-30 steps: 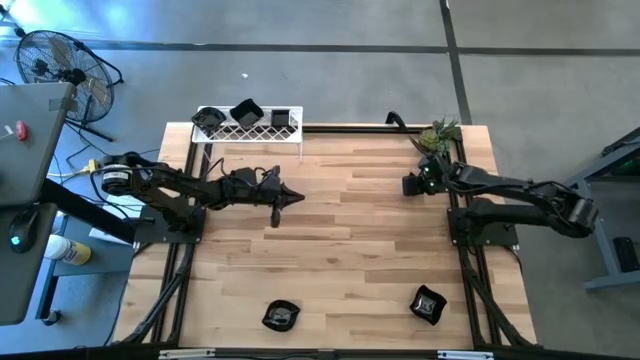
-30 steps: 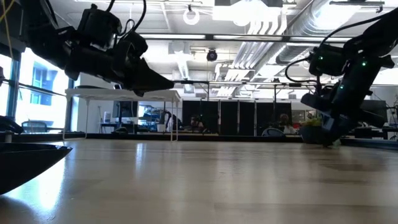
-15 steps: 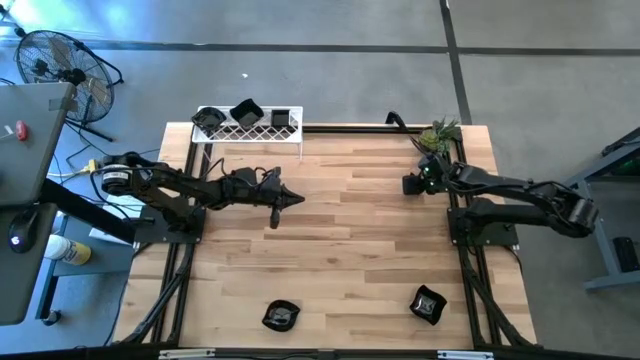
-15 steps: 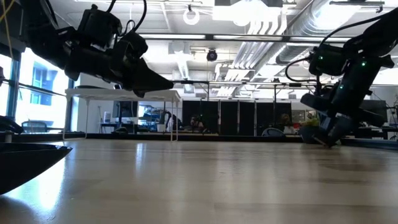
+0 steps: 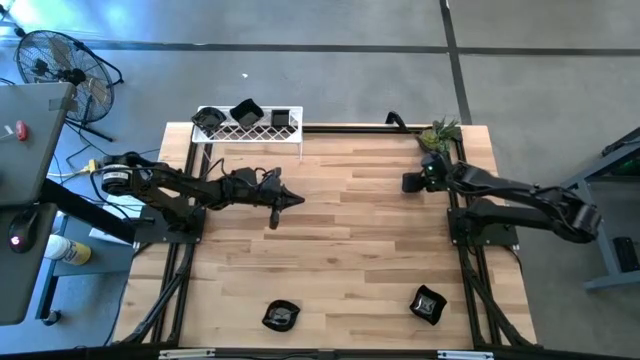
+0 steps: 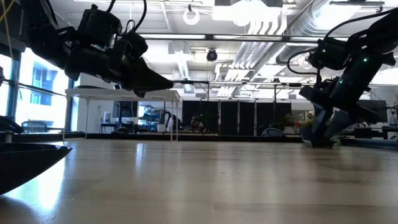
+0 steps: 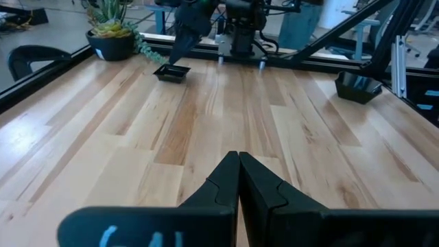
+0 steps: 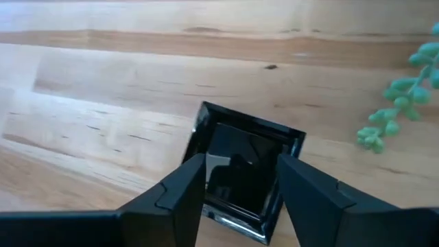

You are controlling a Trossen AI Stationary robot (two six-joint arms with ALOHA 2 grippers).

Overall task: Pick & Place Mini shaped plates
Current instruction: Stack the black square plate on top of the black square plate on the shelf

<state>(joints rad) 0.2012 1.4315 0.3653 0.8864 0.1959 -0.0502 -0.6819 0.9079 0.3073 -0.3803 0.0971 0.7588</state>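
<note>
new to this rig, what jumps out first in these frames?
Probably the right gripper at the table's far right, fingers spread over a small glossy black square plate lying on the wood beside the green potted plant. Next, the white wire-mesh rack at the far left edge, carrying several black dishes. The left gripper hangs shut over mid-table, and two more black plates sit at the near edge.

Wooden table (image 5: 340, 240) fills the middle of the floor. At its far left corner stands a white wire rack (image 5: 248, 130); along the same far edge, at the opposite corner, a small green potted plant (image 5: 438, 134). Off the table's left side, a floor fan (image 5: 50, 60), a grey desk (image 5: 25, 140) nearer in.
</note>
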